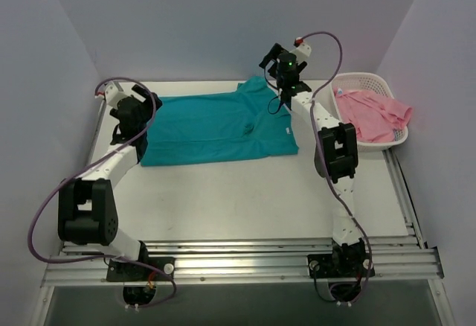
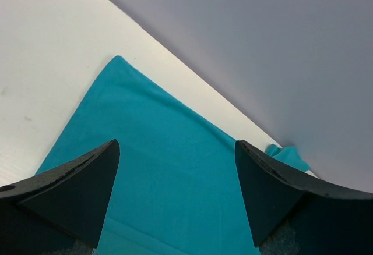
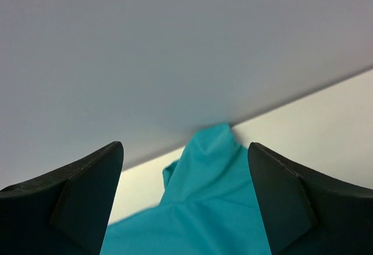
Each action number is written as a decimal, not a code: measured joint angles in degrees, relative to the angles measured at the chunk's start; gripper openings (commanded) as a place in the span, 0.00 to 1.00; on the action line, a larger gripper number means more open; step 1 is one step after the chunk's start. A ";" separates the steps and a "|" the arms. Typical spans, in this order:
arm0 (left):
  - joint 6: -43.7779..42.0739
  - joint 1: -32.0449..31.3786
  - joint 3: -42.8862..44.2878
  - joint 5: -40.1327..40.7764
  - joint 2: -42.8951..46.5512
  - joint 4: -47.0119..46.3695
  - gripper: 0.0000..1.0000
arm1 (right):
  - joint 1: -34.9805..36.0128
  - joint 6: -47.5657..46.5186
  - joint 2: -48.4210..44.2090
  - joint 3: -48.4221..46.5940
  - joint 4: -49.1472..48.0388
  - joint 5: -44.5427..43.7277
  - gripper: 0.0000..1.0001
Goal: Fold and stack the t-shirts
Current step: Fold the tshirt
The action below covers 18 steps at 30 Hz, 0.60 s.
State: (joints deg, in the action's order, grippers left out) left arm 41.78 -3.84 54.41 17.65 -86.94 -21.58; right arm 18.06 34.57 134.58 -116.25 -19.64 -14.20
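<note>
The teal t-shirt [image 1: 212, 126] lies spread flat across the back of the table, one sleeve bunched against the back wall. My left gripper [image 1: 128, 117] hangs open over its left hem edge; the wrist view shows smooth teal cloth [image 2: 175, 173] between the fingers. My right gripper [image 1: 281, 73] is open above the far sleeve, which rises crumpled to the wall in the right wrist view [image 3: 213, 167]. Neither gripper holds anything. The light pink t-shirt [image 1: 370, 114] lies crumpled in the basket at the right.
The white lattice basket [image 1: 364, 82] stands at the back right corner. Grey walls close the table at back and both sides. Bare white table [image 1: 245, 192] lies in front of the teal shirt. Metal rails [image 1: 238, 259] run along the near edge.
</note>
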 measured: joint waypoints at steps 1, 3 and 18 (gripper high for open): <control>-0.39 0.22 2.19 -0.63 -2.23 0.26 0.89 | -0.87 -0.20 0.09 -1.09 0.02 0.50 0.84; -0.79 0.79 7.21 -2.27 -7.15 0.57 0.89 | -2.45 -0.37 1.33 -3.98 0.13 1.64 0.84; 0.61 6.54 25.33 -11.89 -32.02 3.13 0.88 | -6.01 -0.37 19.15 -16.57 1.49 9.31 0.85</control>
State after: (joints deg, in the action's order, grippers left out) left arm 42.39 2.70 79.75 5.76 -118.96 -18.46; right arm 12.05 34.20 153.73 -132.81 -18.15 -4.89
